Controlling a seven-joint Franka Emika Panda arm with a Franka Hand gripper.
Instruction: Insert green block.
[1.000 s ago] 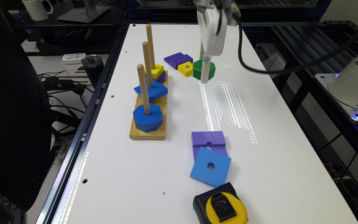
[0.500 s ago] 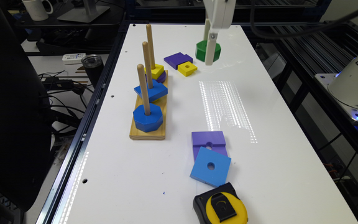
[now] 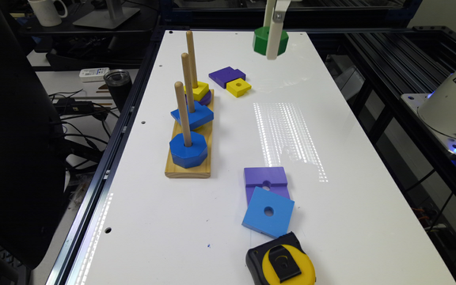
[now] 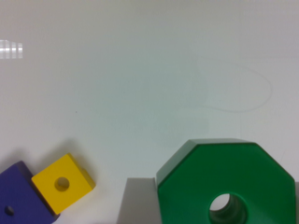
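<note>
The white surface point(image 3: 331, 158) carries a wooden base point(image 3: 188, 168) with three upright pegs; a blue octagonal block point(image 3: 188, 149) sits on the nearest one. Well apart from the base, high above the far end of the surface, the gripper point(image 3: 272, 43) is clamped onto the green block point(image 3: 269, 40), holding it in the air. Beneath it lie a small yellow square block point(image 4: 63, 183) and a purple block point(image 4: 18, 198), touching.

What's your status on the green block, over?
Gripper shut on green block, held high above the table. Not yet over the pegs. Path to them looks open.
</note>
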